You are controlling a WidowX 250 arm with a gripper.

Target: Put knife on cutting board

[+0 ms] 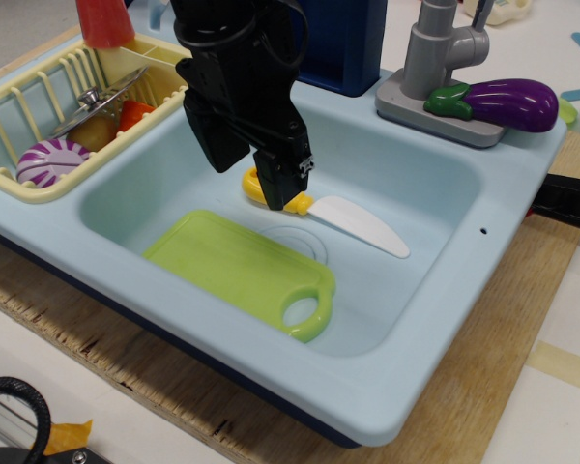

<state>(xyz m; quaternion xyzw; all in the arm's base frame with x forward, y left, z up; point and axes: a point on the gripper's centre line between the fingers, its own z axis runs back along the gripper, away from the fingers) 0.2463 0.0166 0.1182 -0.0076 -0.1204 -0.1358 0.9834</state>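
The knife (pixel 353 220) lies on the floor of the light-blue toy sink (pixel 435 319), its white blade pointing right and its yellow handle under my gripper. The black gripper (pixel 269 186) is down over the handle and one finger (pixel 286 174) covers its middle. The fingers are open, not closed on the handle. The lime-green cutting board (pixel 234 261) lies flat in the sink just in front and to the left of the knife, its ring handle (pixel 307 313) at the near right corner. Nothing lies on the board.
A yellow dish rack (pixel 10 174) at the left holds a rounded purple-and-white striped toy, a metal lid and other toys. A grey faucet (pixel 443 48) and a purple eggplant (pixel 507 101) stand on the sink's back right rim. The sink rests on a wooden board (pixel 493 367).
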